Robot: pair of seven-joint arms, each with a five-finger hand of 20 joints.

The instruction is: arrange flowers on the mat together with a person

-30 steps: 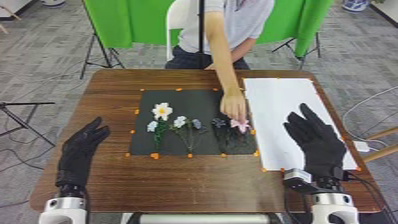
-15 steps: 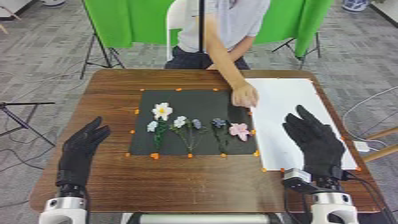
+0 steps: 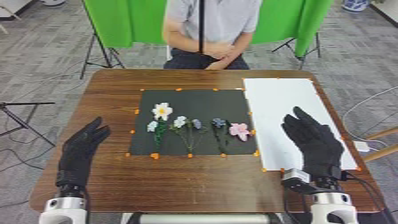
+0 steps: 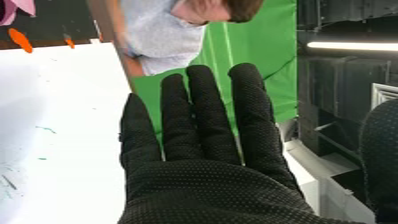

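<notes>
So, our fingers held nothing, nearly straight on the right hand (image 3: 317, 146) and partly bent on the left hand (image 3: 78, 152), both in black cloth gloves. We had them out to the sides, likely to give the flowers room. Between them, the big white flower with a yellow middle (image 3: 162, 110), the soft pink flower (image 3: 239, 131) and the small dark blue flower (image 3: 218, 122) lay on the flat black mat (image 3: 202, 102), maybe spread so each could be seen. The person's hands (image 3: 218, 50) rested together, perhaps leaving us a turn.
</notes>
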